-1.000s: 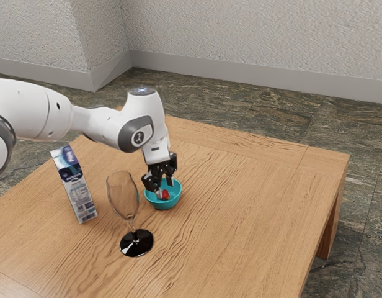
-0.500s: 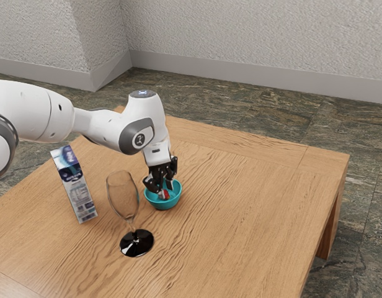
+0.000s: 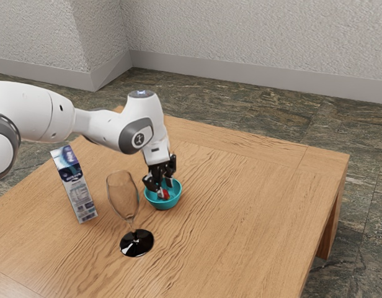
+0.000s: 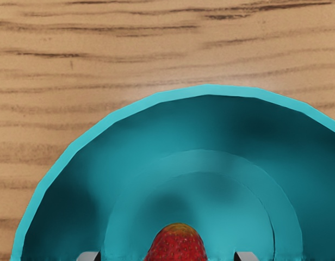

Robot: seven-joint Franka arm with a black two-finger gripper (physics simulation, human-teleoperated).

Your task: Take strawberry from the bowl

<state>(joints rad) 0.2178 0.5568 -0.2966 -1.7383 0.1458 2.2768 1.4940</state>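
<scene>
Pincer (image 3: 165,190) down at the teal bowl (image 3: 163,203), fingers apart, strawberry (image 4: 177,243) in the bowl between them, gap each side. Carton (image 3: 75,189) is off toward the exterior view's left of the pincer, label print too small to read.

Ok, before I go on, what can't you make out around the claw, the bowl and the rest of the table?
- Strawberry's far end: cut off by the wrist view's lower edge; partly behind the claw in the exterior view.
- Rest of the bowl's rim: cut off by the wrist view's edges.
- Carton's small print: too small, exterior view.
- Arm's base: beyond the exterior view's left edge.
</scene>
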